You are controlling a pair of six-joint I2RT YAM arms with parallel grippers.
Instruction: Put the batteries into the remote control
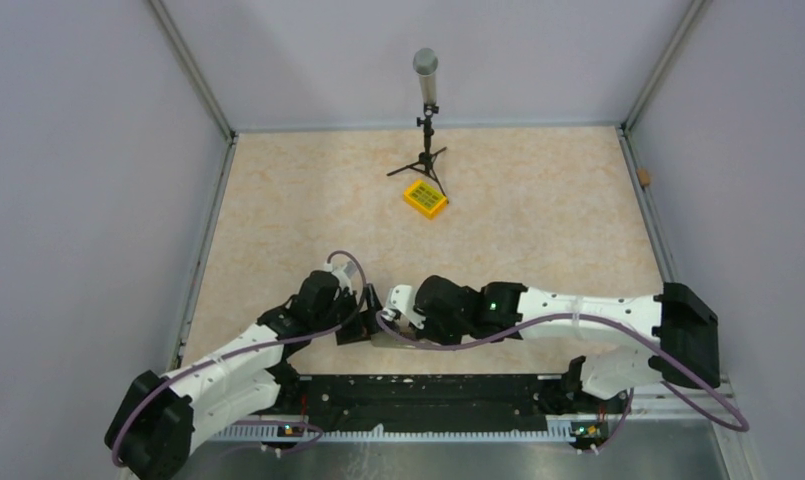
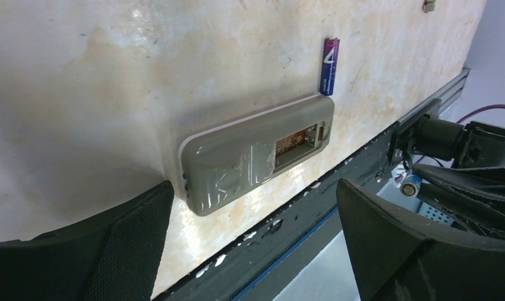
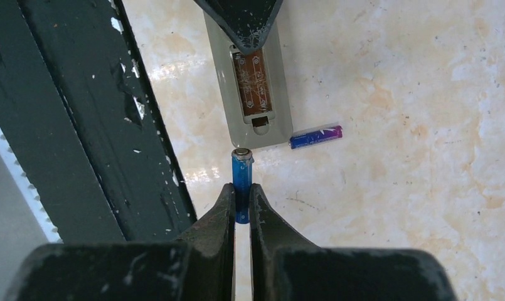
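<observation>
holding: your right claw point(image 3: 240, 195) is pinched tight on one battery point(image 3: 241, 172), metal cap pointing ahead past the fingertips.
remote control point(image 3: 282, 94): lying back-up just ahead of that claw, its open bay point(image 3: 252, 84) looking empty.
spare battery point(image 3: 317, 136): ahead and right of that claw, just beside the remote's near end.
left claw point(image 2: 255, 188): spread wide, gripping nothing, the remote below between its fingers.
step: you're bringing the first cell to the bay.
next: tip the cell flat, line it up along the bay, then press down.

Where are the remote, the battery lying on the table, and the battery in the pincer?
remote point(image 2: 237, 160), left wrist view, its grey back.
loose battery point(image 3: 316, 137), right wrist view, mid-body.
held battery point(image 3: 241, 172), right wrist view, blue body.
</observation>
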